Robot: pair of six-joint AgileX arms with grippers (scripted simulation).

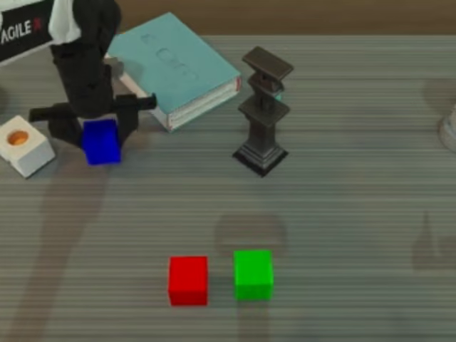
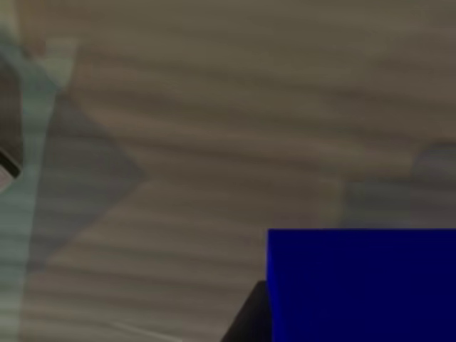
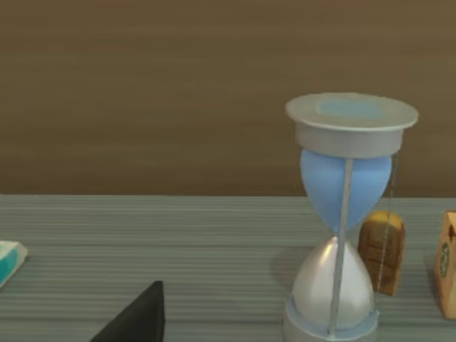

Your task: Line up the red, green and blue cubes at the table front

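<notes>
Cubes of glossy, flat colour sit on a grey table (image 1: 342,214) ruled with fine horizontal stripes. The red cube (image 1: 188,280) and green cube (image 1: 253,273) stand side by side near the table front, close but with a narrow gap between them, the green one to the right. The blue cube (image 1: 100,141) is well apart from them at the far left, clamped between the black fingers of the left gripper (image 1: 96,128). A shadow lies under the cube, but whether it rests on the table or hangs just above it cannot be told.

Just left of that gripper lies a white block (image 1: 26,145) with a round orange dimple. Behind and to the right lies a pale teal hardback book (image 1: 174,65), closed, its page edges showing. Right of the book stands a dark, tiered, metallic-looking tower figure (image 1: 263,110) on a square base.

From the left wrist camera, the blue cube fills the lower corner as one deep, unshaded face, with striped tabletop beyond.

Only the right wrist camera shows an hourglass (image 3: 342,214) with grey end caps, a blue upper bulb and a silvery lower one, a small brown object (image 3: 381,249) behind it and a brown wall behind the table. The right gripper itself shows only as a black finger at the bottom left of that view.
</notes>
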